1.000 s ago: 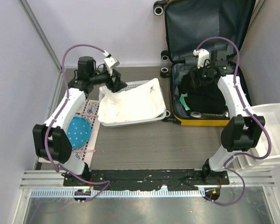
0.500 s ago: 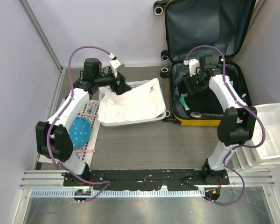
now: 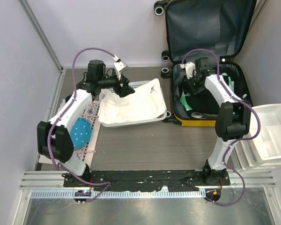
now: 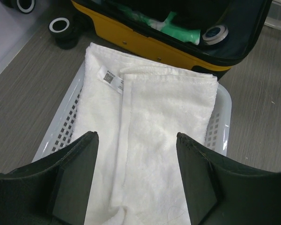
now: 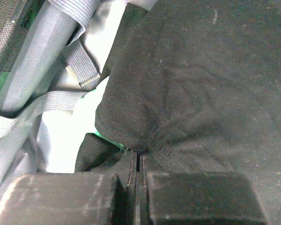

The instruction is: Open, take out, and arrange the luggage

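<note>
The yellow luggage lies open at the back right, its dark lid propped against the wall. Inside it lies a black garment. My right gripper is down in the case and shut on that garment's hem, which bunches at the fingertips. My left gripper hangs open a little above a white towel that fills the white mesh basket. Nothing sits between its fingers. From above, the left gripper is over the basket's back left part.
Grey straps and a green packet lie in the case beside a round tin. White drawer bins stand at the right edge. A blue dotted item rests on a mat at the left. Black wheels stick out toward the basket.
My right gripper has dropped onto the black garment and closed on its hem. The left arm has swung slightly right over the basket, still open.
</note>
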Tool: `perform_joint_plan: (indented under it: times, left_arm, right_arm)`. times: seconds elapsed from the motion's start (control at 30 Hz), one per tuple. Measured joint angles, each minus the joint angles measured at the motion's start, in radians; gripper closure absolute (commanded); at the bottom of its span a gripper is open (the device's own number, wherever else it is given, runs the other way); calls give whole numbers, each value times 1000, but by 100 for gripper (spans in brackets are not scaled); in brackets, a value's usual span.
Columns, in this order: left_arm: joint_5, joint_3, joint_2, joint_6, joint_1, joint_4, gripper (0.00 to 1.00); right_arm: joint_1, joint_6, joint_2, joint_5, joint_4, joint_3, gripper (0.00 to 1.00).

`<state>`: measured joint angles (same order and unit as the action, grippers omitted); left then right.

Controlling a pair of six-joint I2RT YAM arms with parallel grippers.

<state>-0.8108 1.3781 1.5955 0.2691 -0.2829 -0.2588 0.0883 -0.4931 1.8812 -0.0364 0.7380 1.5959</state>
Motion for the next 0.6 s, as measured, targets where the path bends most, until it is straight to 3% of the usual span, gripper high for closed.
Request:
perform_joint_plan:
  times: [0.43,0.6]
  left_arm:
    - [0,29,87,-19,-107,17,29]
    - [27,32,151,-168,-153,212,28]
  right_arm:
    - [-197,-58,-217,-192,91,-9,100]
    - [-256,-24,-208,-282,109,-8,99]
